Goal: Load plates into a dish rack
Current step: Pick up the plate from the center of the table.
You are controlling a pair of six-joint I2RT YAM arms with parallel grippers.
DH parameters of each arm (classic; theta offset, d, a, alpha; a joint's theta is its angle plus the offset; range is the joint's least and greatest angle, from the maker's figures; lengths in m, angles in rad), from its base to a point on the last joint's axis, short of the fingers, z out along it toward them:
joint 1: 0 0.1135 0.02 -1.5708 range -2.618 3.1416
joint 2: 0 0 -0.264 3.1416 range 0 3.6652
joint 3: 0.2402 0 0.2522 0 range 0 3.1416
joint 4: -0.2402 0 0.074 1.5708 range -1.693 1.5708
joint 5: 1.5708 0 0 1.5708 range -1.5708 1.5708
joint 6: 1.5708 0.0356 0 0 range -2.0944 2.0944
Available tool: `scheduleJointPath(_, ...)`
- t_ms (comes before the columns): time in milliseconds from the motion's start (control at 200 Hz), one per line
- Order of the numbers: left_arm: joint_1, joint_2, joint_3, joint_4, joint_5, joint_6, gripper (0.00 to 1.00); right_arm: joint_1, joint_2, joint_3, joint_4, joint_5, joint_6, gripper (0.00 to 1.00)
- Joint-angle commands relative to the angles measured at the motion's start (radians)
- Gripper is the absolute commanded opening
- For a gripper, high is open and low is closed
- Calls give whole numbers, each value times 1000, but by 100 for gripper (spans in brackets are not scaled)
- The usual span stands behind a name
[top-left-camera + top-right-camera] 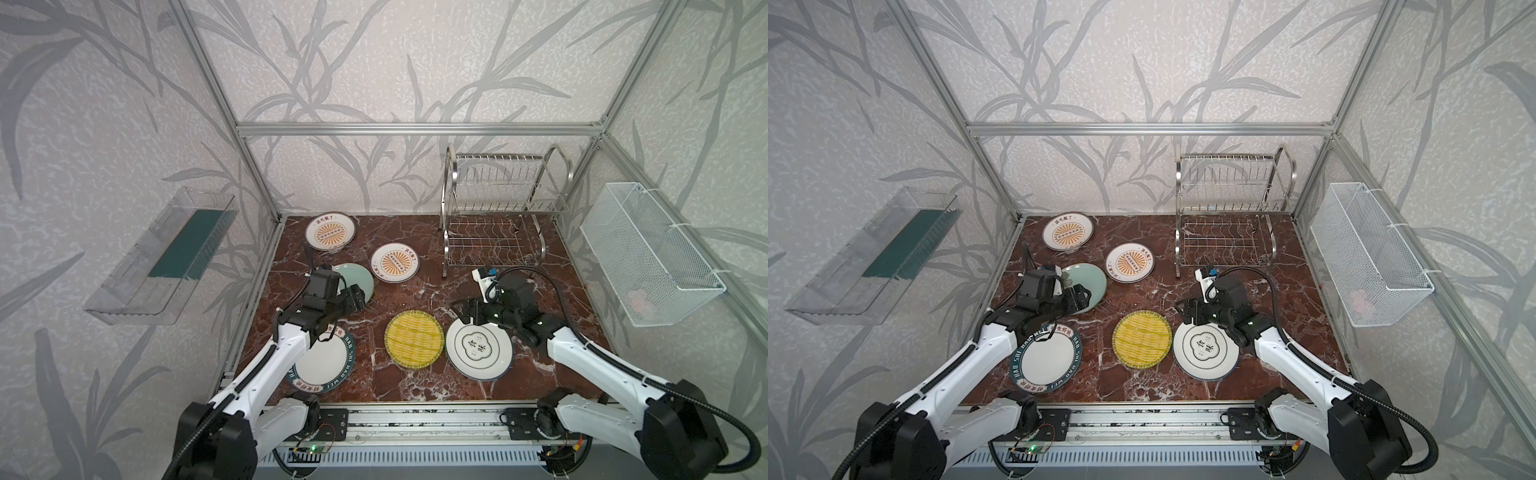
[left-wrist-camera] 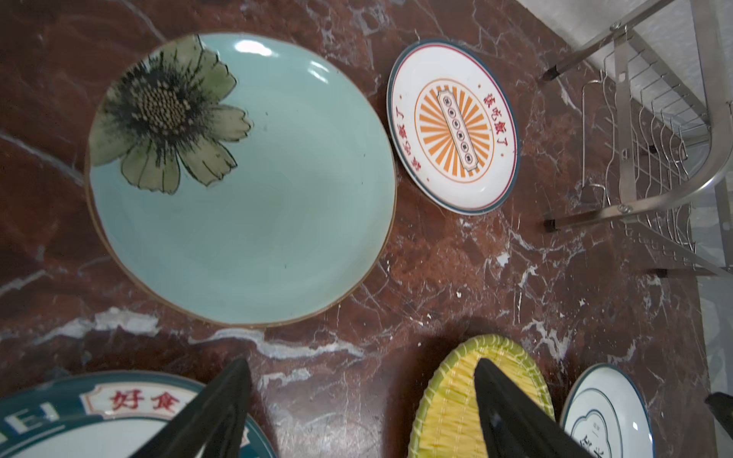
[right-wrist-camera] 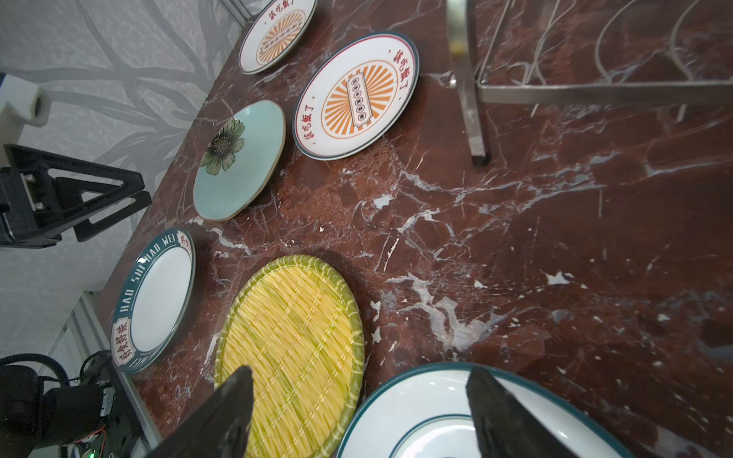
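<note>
Green plate [image 1: 358, 277] near left end effector [image 1: 360, 300]

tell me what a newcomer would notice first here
Six patterned plates lie flat on the red marble tabletop, the yellow woven-look plate at centre front and the pale green flower plate further left standing out most. The shiny two-tier dish rack stands at the back right with no plate in it. The left end effector and right end effector hang open above the plates, holding nothing.
</note>
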Motion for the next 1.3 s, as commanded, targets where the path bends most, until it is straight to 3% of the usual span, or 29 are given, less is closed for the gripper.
scheduleJointPath(0, -56, -51, -30, -75, 11, -95, 85, 27, 42, 23, 48, -24, 25, 84)
scheduleJointPath(275, -200, -53, -83, -65, 19, -192, 82, 61, 123, 14, 159, -51, 34, 84)
scheduleJointPath(645, -322, 107, -128, 91, 93, -258, 69, 69, 149, 0, 218, -40, 33, 84)
scheduleJointPath(920, -329, 217, -135, 165, 138, -248, 43, 72, 157, -10, 239, -48, 23, 84)
scheduleJointPath(1295, -329, 285, -128, 186, 180, -215, 36, 71, 162, -16, 239, -37, 7, 84)
